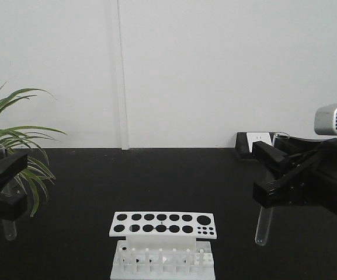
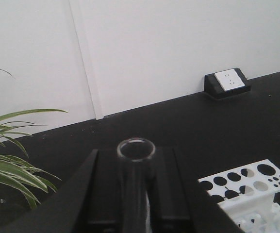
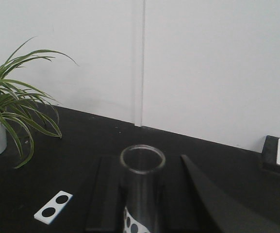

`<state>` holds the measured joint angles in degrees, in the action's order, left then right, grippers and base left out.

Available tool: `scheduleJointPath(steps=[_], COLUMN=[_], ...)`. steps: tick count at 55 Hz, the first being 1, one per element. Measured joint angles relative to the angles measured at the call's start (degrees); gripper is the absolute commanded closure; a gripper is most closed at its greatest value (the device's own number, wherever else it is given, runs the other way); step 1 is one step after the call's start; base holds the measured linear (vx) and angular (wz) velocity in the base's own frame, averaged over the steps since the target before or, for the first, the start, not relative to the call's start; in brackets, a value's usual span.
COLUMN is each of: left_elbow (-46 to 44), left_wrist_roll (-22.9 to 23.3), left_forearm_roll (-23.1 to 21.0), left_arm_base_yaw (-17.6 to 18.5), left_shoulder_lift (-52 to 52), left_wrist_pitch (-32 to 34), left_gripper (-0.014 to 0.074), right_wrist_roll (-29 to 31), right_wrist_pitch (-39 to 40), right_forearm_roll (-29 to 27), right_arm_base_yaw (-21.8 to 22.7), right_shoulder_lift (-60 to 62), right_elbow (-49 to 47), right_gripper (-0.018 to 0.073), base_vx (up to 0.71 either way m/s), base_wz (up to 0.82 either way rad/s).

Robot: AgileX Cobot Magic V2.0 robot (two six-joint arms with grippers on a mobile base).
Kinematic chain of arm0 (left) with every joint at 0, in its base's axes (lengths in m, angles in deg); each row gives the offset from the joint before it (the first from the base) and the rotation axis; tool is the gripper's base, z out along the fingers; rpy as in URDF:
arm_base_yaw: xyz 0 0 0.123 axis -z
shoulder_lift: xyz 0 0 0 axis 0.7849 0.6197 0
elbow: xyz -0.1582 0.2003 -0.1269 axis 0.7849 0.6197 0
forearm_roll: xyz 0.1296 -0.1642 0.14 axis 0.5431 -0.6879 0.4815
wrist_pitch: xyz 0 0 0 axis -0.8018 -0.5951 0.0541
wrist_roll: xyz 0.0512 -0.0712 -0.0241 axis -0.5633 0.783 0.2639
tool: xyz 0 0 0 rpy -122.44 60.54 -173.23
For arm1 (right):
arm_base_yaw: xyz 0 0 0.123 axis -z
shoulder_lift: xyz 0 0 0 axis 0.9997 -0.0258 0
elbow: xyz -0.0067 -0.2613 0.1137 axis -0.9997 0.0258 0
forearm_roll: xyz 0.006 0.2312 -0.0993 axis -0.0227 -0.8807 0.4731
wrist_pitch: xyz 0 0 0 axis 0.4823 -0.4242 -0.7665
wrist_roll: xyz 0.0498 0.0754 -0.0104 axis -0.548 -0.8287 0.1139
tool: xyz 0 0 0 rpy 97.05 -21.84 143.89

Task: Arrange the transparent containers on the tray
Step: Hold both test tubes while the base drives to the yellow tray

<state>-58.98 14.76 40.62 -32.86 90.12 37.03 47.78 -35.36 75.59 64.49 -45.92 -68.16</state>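
Glass tubes [image 1: 263, 226] [image 1: 9, 227] hang upright in left pincer [image 1: 4, 184] and right pincer [image 1: 272, 175].

No text, label, brand, number or sign could be read in any of the views. On the white face of the wall socket [image 2: 231, 79], set at the back edge of the worktop [image 1: 174, 181], only small dark slot marks were seen, too small to be made out as characters. On the white holed rack [image 1: 163, 224] near the front edge, only round holes were seen.
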Motion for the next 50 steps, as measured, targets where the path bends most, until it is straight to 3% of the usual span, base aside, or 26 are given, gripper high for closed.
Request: scheduleJointPath(steps=[50], left_elbow=[0.00], left_wrist_roll=[0.12], left_forearm_roll=[-0.02], left_arm_base_yaw=[0.00], left_shoulder_lift=[0.00], left_wrist_pitch=[-0.35], left_gripper=[0.0599], right_wrist_roll=[0.00], right_wrist_pitch=[0.00], right_forearm_roll=[0.06], right_arm_base_yaw=[0.00], right_shoulder_lift=[-0.05], right_elbow=[0.04], right_gripper=[0.0572], base_vx=[-0.06], base_wz=[-0.02])
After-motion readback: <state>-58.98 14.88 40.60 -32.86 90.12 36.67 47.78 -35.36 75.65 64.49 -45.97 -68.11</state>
